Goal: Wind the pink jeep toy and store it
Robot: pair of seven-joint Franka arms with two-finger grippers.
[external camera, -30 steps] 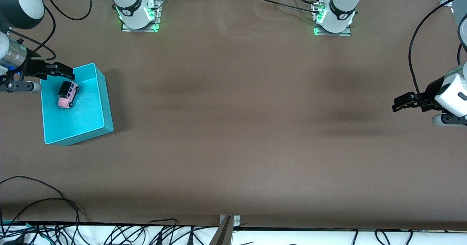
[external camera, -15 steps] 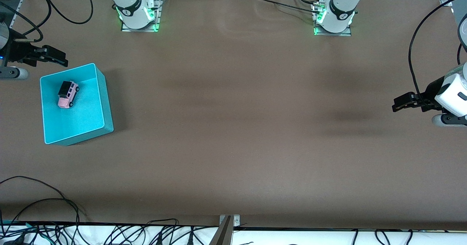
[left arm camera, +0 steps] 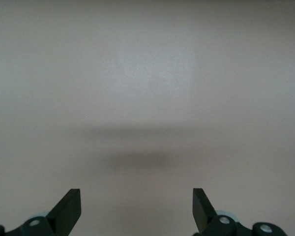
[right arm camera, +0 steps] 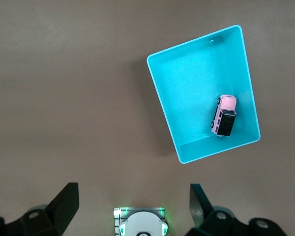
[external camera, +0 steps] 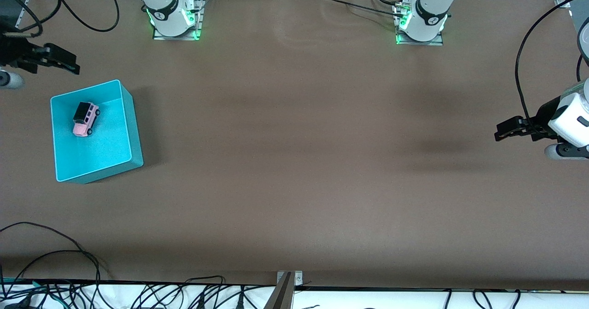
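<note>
The pink jeep toy [external camera: 85, 118], with a black roof, lies inside the turquoise box [external camera: 133, 125] at the right arm's end of the table. It also shows in the right wrist view [right arm camera: 223, 115], inside the box [right arm camera: 162, 98]. My right gripper [external camera: 69, 64] is open and empty, up in the air off the box's corner toward the robots' bases. In its wrist view [right arm camera: 133, 204] the jaws stand wide apart. My left gripper [external camera: 501, 132] is open and empty, waiting over bare table at the left arm's end; it also shows in the left wrist view [left arm camera: 136, 206].
The brown table [external camera: 294, 162] stretches between the arms. The right arm's base [external camera: 172, 12] and the left arm's base [external camera: 421, 19] stand along the edge by the robots. Cables [external camera: 55, 258] lie at the edge nearest the front camera.
My right gripper has lifted away from over the box and drawn back toward the robots' bases and the table's end. The jeep stays in the box. The left arm has not moved.
</note>
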